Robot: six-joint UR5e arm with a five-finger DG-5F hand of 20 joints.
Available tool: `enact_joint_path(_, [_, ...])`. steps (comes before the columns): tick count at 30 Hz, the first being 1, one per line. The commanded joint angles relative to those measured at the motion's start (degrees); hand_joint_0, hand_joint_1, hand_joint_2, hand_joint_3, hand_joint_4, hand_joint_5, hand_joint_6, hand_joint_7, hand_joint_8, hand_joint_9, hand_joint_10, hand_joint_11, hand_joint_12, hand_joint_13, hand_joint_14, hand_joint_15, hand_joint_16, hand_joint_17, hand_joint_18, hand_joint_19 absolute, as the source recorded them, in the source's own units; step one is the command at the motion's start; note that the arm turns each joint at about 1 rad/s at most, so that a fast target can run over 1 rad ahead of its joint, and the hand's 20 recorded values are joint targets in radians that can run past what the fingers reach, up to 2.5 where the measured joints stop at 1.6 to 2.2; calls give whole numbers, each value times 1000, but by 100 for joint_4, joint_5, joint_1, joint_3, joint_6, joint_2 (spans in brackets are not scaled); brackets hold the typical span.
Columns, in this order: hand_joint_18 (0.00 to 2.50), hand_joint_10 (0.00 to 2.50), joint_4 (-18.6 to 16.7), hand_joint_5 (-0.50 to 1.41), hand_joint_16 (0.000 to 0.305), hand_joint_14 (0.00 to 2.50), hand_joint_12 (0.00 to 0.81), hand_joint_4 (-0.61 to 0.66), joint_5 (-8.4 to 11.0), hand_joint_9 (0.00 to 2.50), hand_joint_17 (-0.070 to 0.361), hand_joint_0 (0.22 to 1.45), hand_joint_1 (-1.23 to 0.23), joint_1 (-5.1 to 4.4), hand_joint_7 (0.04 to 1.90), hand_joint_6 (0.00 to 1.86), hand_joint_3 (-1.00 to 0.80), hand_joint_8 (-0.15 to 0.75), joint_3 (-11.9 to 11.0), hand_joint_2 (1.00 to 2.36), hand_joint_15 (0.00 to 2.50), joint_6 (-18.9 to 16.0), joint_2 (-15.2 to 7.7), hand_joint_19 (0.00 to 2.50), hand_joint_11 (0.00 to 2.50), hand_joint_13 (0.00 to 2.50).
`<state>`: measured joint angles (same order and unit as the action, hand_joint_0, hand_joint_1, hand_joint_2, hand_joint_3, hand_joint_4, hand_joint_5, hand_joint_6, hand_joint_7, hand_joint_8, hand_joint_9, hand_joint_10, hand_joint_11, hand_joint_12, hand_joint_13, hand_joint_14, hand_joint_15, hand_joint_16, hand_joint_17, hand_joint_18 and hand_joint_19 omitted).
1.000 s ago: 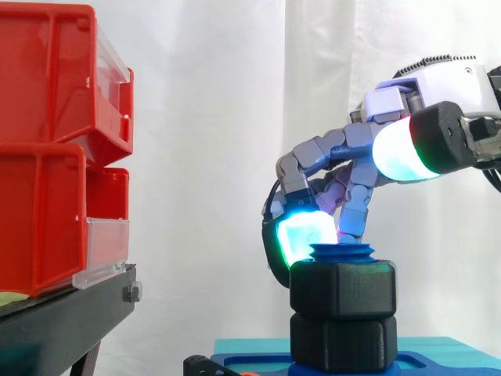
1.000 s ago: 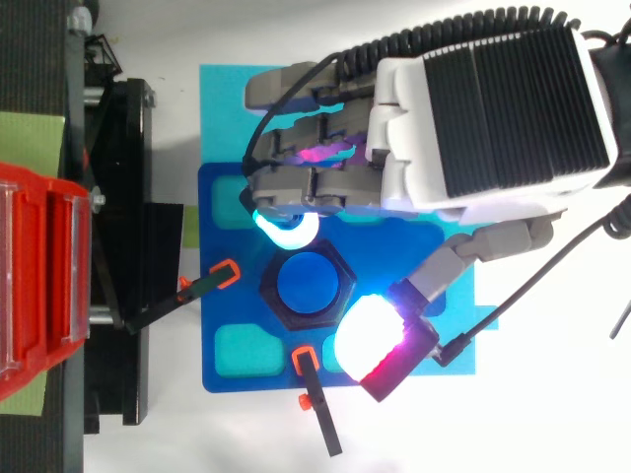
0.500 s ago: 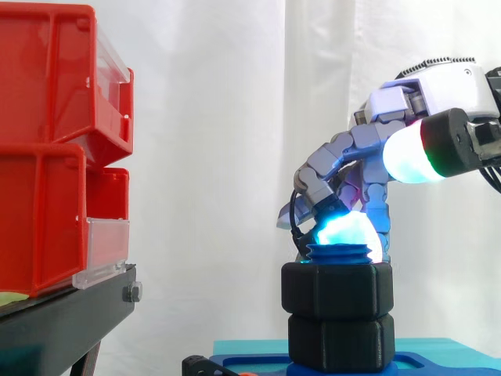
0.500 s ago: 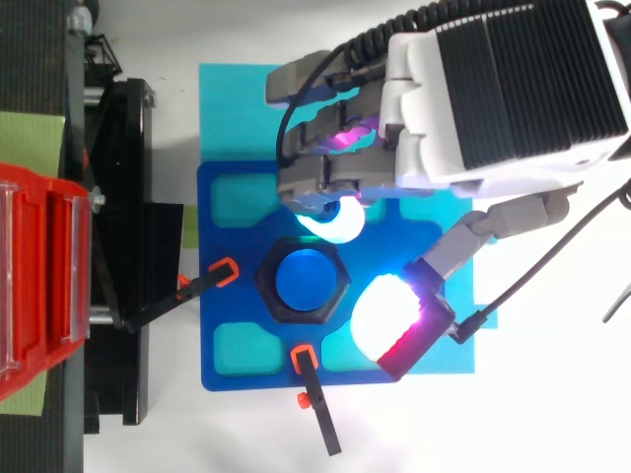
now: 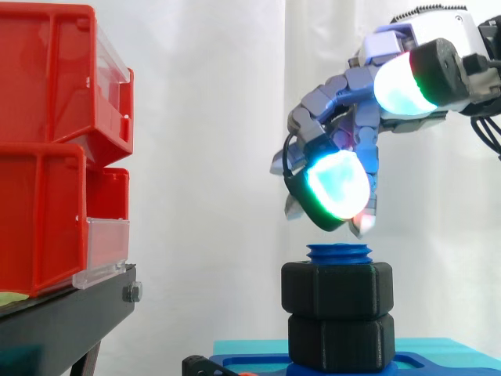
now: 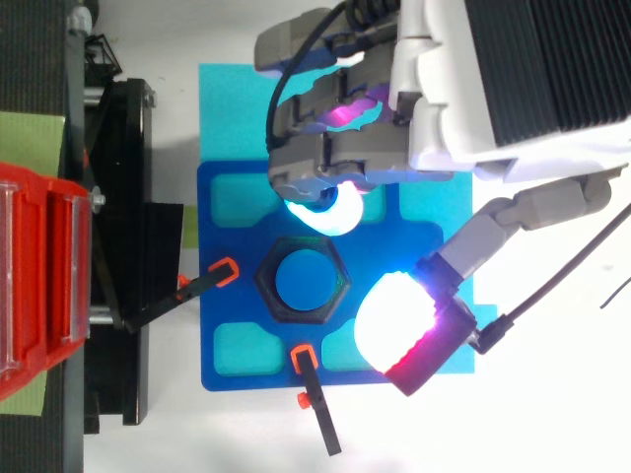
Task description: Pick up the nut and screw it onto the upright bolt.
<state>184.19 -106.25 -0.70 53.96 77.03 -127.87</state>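
Above the blue bolt point(image 5: 338, 251), clear of it, the hand point(image 5: 344, 86) hangs with fingers loosely bent, spread wide from the thumb, holding nothing. The black nut point(image 5: 338, 290) sits on the bolt, whose threaded top pokes out, over a blue base plate point(image 6: 209, 296)

I see the black hexagonal nut point(image 5: 337, 290) sitting level around the upright blue bolt point(image 5: 338, 252), whose ribbed tip stands just proud of the nut's top face. The nut rests on a second black hexagonal piece point(image 5: 340, 341) beneath it. From above, they stand near the middle of the blue plate point(image 6: 222, 296).
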Motion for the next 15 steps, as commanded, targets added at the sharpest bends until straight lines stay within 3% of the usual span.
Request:
enact_joint_path(1, [281,0,-111,-7,17,0,240,267,52,1166,39,502,-224,-62,1156,505,-500,290,26,1000,0,-12,-9,0,0,695])
enact_joint_path(8, [239,0,-832,-51,21,0,258,299,403,1056,46,496,-220,-281,928,504,-500,279,589,1000,0,-188,-1,0,0,642])
enact_joint_path(15, [166,0,-1017,-87,25,0,275,246,509,935,55,488,-205,-378,745,503,-500,260,633,1000,0,-188,-9,0,0,571])
